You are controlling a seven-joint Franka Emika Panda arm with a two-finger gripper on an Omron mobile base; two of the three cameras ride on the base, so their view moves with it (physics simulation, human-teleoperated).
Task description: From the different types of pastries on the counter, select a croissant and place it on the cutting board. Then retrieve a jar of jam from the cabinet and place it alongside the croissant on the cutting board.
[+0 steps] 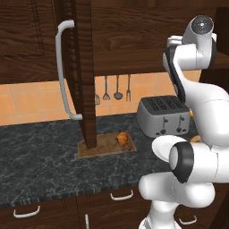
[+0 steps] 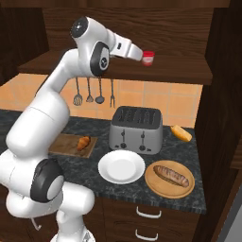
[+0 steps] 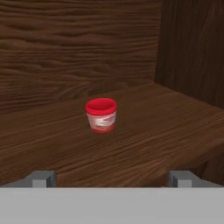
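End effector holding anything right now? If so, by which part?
Nothing held. The end effector is open, fingertips spread wide and short of the jar of jam, which stands alone on the cabinet shelf.

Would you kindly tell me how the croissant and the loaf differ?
The croissant is small, stubby and golden-orange; the loaf is long, darker brown and speckled. The croissant lies on the rectangular cutting board, the loaf on a round wooden disc. Both are pastries resting on the counter.
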